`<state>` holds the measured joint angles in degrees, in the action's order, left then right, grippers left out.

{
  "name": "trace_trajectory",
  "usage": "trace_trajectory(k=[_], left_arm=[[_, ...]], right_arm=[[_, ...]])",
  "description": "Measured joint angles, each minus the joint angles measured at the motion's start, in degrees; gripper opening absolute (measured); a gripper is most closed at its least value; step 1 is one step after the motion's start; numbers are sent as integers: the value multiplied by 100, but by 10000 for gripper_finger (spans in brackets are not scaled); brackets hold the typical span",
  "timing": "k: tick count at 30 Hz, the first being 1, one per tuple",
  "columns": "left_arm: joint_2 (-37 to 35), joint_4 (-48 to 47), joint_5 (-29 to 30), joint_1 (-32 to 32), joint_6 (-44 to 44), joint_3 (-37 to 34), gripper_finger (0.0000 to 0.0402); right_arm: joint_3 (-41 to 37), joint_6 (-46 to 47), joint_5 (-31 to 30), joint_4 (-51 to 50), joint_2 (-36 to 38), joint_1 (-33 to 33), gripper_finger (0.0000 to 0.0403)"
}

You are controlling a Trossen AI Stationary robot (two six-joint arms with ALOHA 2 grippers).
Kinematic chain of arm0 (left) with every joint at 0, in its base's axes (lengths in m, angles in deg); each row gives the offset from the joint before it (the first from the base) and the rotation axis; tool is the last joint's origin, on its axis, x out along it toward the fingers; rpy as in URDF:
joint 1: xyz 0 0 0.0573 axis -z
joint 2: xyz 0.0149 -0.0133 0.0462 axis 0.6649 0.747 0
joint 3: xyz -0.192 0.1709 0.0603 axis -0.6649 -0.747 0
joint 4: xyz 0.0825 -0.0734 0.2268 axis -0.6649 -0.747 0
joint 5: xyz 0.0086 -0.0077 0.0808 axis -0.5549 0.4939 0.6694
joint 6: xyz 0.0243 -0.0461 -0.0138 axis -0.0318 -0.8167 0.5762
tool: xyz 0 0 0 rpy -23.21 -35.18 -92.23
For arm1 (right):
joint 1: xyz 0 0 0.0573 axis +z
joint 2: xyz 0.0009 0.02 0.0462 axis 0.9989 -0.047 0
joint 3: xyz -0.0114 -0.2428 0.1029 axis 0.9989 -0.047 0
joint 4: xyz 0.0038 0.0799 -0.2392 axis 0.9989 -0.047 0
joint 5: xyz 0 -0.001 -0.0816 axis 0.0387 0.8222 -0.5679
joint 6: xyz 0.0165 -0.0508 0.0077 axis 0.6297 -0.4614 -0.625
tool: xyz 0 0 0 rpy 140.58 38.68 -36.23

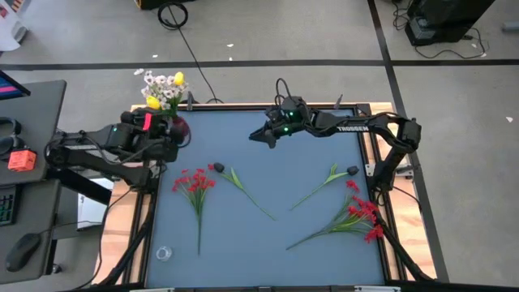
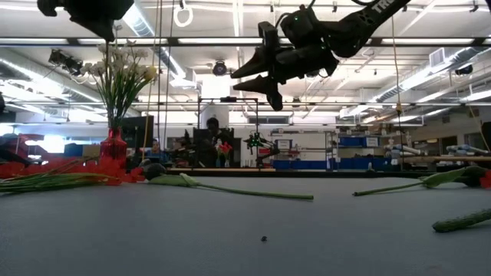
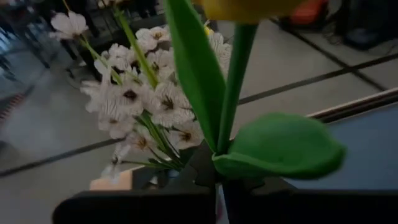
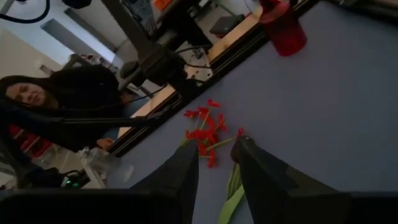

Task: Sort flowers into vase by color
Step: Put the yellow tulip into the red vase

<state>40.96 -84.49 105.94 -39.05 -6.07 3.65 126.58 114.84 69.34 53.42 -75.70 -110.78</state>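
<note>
The red vase [image 1: 179, 127] stands at the table's far left with white flowers [image 1: 165, 88] and a yellow bloom [image 1: 178, 79] in it; it also shows in the low view [image 2: 113, 146]. My left gripper [image 1: 169, 139] is beside the vase, shut on a yellow tulip [image 1: 152, 102]. My right gripper [image 1: 258, 136] hangs open and empty above the table's far middle [image 2: 257, 77]. A red spray [image 1: 195, 182], two dark-budded stems [image 1: 239, 182] [image 1: 328, 180] and more red sprays [image 1: 361, 216] lie flat on the table. My left gripper holds the yellow tulip by its green stem [image 3: 229, 134], below the leaves. The stem rises upright out of the shut fingers, with the bloom [image 3: 249, 6] above. The dark fingers and a leaf [image 3: 280, 149] hide the place of contact and the stem's lower end.
A small clear object [image 1: 165, 253] lies near the table's front left. The wooden frame [image 1: 381, 174] edges the table. A person [image 4: 37, 93] shows beyond the table's left side in the right wrist view. A desk with a mouse [image 1: 24, 247] stands left of the table.
</note>
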Motion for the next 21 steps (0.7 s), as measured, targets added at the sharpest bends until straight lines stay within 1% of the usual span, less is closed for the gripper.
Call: trace_trajectory(k=[6, 13, 16, 21], left_arm=[[-114, 739, -20, -537, 1437, -2, 10], [-211, 1926, -260, -1112, 3076, -2, 9], [-209, 2358, -514, -1393, 3582, -4, 9], [-204, 2768, -1051, -1958, 4052, -7, 9]], right_arm=[[0, -186, -78, 93, 0, -284, 123], [0, -228, -25, 114, -2, -595, 123], [0, -236, -22, 149, -2, -674, 123], [0, -265, -19, 190, -2, -713, 123]])
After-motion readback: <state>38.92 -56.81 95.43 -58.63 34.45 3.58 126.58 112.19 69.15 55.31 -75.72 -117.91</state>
